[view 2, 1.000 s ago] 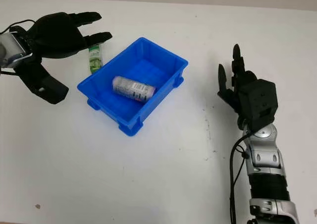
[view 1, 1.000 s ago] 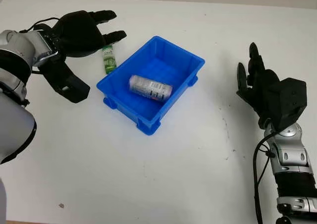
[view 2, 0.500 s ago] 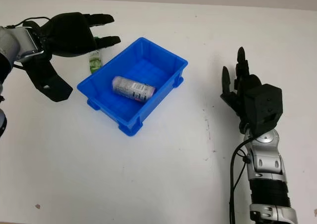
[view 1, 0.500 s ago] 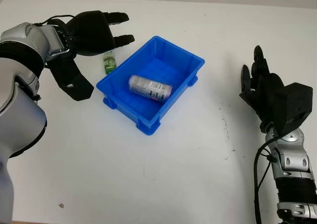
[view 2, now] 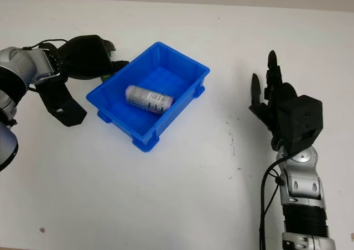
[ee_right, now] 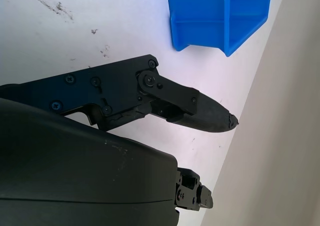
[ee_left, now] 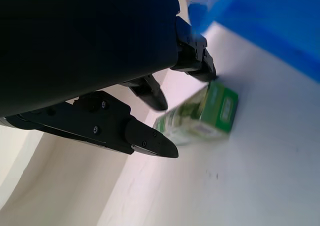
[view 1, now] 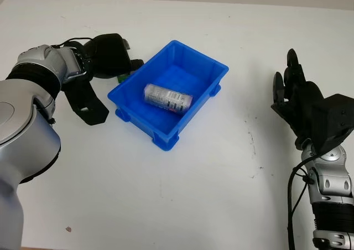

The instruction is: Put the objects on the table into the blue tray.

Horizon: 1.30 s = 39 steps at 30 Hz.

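Left robot hand (view 1: pixel 110 56) has descended over the green box (ee_left: pixel 200 117) beside the blue tray (view 1: pixel 218 70), fingers (ee_left: pixel 150 141) not yet closed on it. Can (view 1: pixel 167 98) already inside; right robot hand (view 1: pixel 301 103) open near the counter's right edge.

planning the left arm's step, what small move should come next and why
Probably close the left hand on the green box: the box lies on the table beside the blue tray, the fingers bracket it without gripping yet. A can is already inside.
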{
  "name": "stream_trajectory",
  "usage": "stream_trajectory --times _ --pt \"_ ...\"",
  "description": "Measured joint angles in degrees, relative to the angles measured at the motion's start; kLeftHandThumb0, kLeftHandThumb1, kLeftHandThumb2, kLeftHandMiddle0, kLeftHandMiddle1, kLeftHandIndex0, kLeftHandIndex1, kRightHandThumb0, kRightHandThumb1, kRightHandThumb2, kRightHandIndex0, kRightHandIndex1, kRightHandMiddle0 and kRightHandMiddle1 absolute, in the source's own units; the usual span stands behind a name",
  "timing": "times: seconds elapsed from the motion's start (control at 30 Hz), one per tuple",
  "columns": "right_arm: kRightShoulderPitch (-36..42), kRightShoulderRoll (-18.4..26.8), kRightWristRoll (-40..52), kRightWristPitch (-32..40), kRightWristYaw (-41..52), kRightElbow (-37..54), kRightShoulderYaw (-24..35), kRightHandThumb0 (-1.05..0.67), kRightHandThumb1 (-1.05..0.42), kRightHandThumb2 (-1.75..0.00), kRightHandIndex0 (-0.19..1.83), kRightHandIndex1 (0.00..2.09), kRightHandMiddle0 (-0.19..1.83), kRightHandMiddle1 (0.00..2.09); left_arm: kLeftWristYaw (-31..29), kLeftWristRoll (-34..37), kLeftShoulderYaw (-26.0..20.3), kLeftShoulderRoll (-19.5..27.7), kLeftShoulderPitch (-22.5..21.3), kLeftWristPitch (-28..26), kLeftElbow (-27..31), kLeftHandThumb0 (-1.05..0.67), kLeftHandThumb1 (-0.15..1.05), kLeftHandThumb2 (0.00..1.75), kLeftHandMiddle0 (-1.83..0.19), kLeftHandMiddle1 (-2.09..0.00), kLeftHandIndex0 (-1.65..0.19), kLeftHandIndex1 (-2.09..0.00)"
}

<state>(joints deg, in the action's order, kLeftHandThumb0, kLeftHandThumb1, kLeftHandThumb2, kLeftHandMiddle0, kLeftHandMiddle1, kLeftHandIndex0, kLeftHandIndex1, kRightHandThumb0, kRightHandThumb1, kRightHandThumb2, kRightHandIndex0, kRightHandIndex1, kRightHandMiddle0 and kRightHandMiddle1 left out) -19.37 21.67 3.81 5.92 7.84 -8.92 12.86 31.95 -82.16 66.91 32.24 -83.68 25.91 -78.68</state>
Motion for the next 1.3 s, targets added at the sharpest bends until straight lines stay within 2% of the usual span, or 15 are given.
stream_trajectory --times 0.1,0.17,0.3,0.47,0.57,0.7,0.8,0.9,0.93,0.97,1.0,1.03,1.07,1.13,1.3 --pt "0.1 0.0 0.1 0.2 0.1 0.0 0.3 -0.60 -1.05 -0.78 -0.19 0.00 -0.19 0.00 1.6 -1.7 1.5 -0.1 0.0 -1.7 0.0 -0.35 1.05 0.10 -0.49 -2.08 -0.08 -2.05" --pt "0.1 0.1 0.2 0.2 0.1 0.0 0.4 -0.61 -1.05 -0.78 -0.19 0.00 -0.19 0.00 2.3 -3.3 3.1 0.0 0.1 -2.9 -0.2 -0.52 1.05 0.24 -0.90 -2.09 -0.33 -2.09" --pt "0.1 0.0 0.2 0.2 0.0 0.0 0.4 -0.62 -1.05 -0.77 -0.19 0.00 -0.19 0.00 4.1 -3.7 3.9 0.1 0.1 -4.4 -0.3 -0.60 1.05 0.39 -1.19 -2.09 -0.62 -2.09" --pt "0.0 0.0 0.2 0.2 0.0 -0.2 0.3 -0.61 -1.05 -0.77 -0.19 0.00 -0.19 0.00 5.6 -3.2 3.9 0.9 0.1 -4.2 -0.5 -0.56 1.05 0.45 -1.24 -2.09 -0.55 -2.09" --pt "0.0 0.0 0.2 0.0 0.1 -0.7 0.2 -0.64 -1.05 -0.77 -0.19 0.00 -0.19 0.00 5.7 -3.5 4.2 1.2 0.1 -4.5 -0.5 -0.53 1.05 0.48 -1.01 -2.09 -0.45 -2.09" --pt "-0.4 -0.1 0.5 -1.1 0.3 -2.0 0.2 -0.63 -1.05 -0.76 -0.19 0.00 -0.19 0.00 5.6 -3.5 4.2 1.7 0.1 -5.3 -0.6 -0.54 1.05 0.52 -0.92 -2.09 -0.35 -2.09" --pt "-0.7 -0.2 0.6 -1.7 0.4 -2.7 0.2 -0.64 -1.05 -0.76 -0.19 0.00 -0.19 0.00 5.7 -3.6 4.2 2.0 0.1 -7.0 -0.7 -0.52 1.05 0.48 -0.85 -2.09 -0.25 -2.09" --pt "-1.1 -0.2 0.6 -2.1 0.5 -3.1 0.2 -0.64 -1.05 -0.76 -0.19 0.00 -0.19 0.00 6.2 -2.3 3.5 2.9 0.1 -6.8 -0.8 -0.51 1.05 0.40 -0.93 -2.09 -0.29 -2.09" --pt "-1.2 -0.3 0.6 -2.1 0.5 -3.3 0.1 -0.64 -1.05 -0.76 -0.19 0.00 -0.19 0.00 5.8 -1.2 2.6 3.2 0.1 -6.4 -0.8 -0.49 1.05 0.30 -0.95 -2.09 -0.15 -1.84" --pt "-1.2 -0.3 0.6 -2.1 0.5 -3.4 0.0 -0.64 -1.05 -0.76 -0.19 0.00 -0.19 0.00 4.9 0.2 1.6 3.6 0.1 -6.0 -0.8 -0.48 1.05 0.27 -0.96 -2.09 -0.14 -1.59" --pt "-1.2 -0.4 0.6 -2.1 0.5 -3.5 -0.1 -0.65 -1.05 -0.77 -0.19 0.00 -0.19 0.00 4.0 1.3 0.6 4.0 0.1 -5.9 -0.9 -0.47 1.05 0.25 -1.00 -2.09 -0.12 -1.55" --pt "-1.2 -0.4 0.6 -2.1 0.5 -3.6 -0.2 -0.65 -1.05 -0.77 -0.19 0.00 -0.19 0.00 3.3 2.1 -0.1 4.3 0.1 -6.3 -0.9 -0.47 1.05 0.25 -1.00 -2.09 -0.10 -1.64" --pt "-1.2 -0.4 0.6 -2.2 0.5 -3.7 -0.2 -0.65 -1.05 -0.77 -0.19 0.00 -0.19 0.00 2.9 2.8 -0.6 4.6 0.1 -7.1 -0.9 -0.48 1.05 0.26 -1.00 -2.09 -0.09 -1.86" --pt "-1.2 -0.5 0.8 -2.2 0.7 -3.7 -0.3 -0.67 -1.05 -0.76 -0.19 0.00 -0.19 0.00 2.2 4.7 -2.5 5.4 0.1 -9.0 -0.9 -0.47 1.05 0.26 -0.95 -2.09 -0.18 -2.05" --pt "-1.2 -0.7 1.4 -2.2 0.9 -3.7 -0.3 -0.65 -1.05 -0.76 -0.19 0.00 -0.19 0.00 -1.4 10.0 -7.6 7.6 0.1 -10.8 -0.9 -0.47 1.05 0.34 -0.96 -2.09 -0.24 -2.09"
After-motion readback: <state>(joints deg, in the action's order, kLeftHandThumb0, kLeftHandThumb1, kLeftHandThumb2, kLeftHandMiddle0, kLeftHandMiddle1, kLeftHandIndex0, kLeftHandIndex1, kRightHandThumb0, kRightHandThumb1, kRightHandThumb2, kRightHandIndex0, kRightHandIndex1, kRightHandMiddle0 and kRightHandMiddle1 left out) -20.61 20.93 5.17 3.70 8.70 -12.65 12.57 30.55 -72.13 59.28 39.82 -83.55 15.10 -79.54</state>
